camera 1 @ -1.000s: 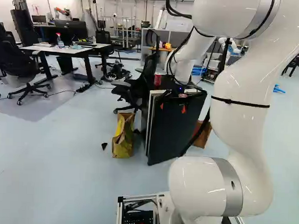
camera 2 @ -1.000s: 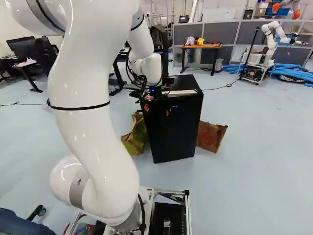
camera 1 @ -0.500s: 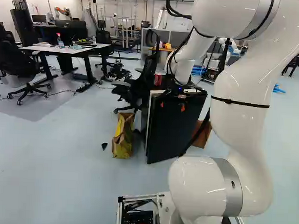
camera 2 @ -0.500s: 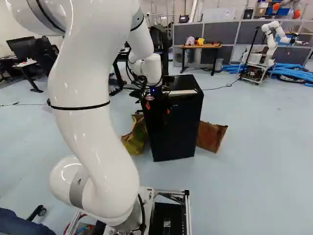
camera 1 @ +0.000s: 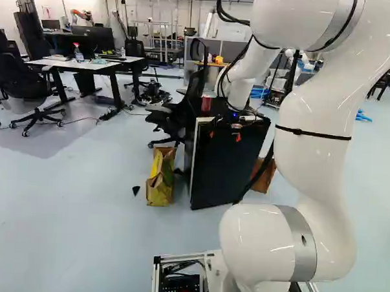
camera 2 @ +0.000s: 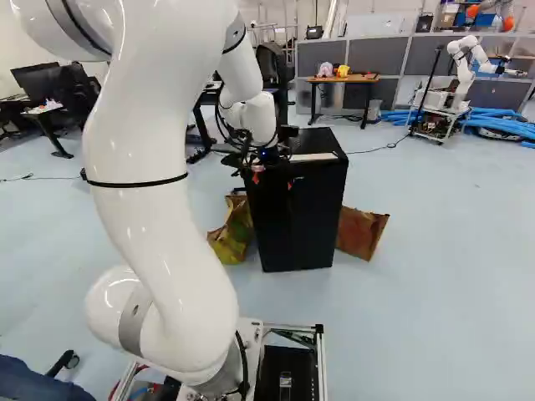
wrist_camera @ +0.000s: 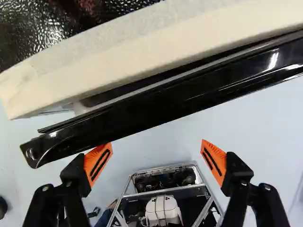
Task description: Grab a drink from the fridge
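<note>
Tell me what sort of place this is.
Probably a robotics lab or workshop: a second white robot arm on a wheeled cart, black office chairs by white-topped desks, and bundled blue tubes on the floor.

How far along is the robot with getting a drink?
Perhaps partway. A red can appears to stand on the fridge, possibly already taken out, though I can't confirm that. Nothing is in hand: the tool is open beside the door, which looks slightly ajar. Probably left: shutting it, then picking up the can.
</note>
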Controlling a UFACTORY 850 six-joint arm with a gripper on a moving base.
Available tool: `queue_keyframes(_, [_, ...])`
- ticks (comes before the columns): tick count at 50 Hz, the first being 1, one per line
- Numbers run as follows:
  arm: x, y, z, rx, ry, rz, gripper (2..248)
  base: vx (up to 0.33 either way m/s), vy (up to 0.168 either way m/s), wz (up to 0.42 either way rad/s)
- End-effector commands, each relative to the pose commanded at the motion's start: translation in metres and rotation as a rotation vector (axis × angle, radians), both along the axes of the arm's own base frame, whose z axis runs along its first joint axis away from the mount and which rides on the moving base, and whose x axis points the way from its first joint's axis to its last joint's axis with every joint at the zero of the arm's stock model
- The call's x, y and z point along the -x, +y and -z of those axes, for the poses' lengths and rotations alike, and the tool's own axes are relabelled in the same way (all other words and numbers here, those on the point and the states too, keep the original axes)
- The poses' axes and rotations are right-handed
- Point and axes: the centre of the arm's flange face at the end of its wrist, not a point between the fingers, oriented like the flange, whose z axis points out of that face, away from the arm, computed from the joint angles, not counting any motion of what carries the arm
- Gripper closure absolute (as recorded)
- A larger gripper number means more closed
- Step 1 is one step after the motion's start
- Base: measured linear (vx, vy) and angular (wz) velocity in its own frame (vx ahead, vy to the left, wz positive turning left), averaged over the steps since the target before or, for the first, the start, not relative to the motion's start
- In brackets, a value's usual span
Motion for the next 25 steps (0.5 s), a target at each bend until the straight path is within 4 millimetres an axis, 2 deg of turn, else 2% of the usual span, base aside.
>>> queue_keyframes(25, [-0.0075, -0.0018, -0.0024, 0.019, -0.087, 0.004, 3, 0.000, 0.000, 0.000])
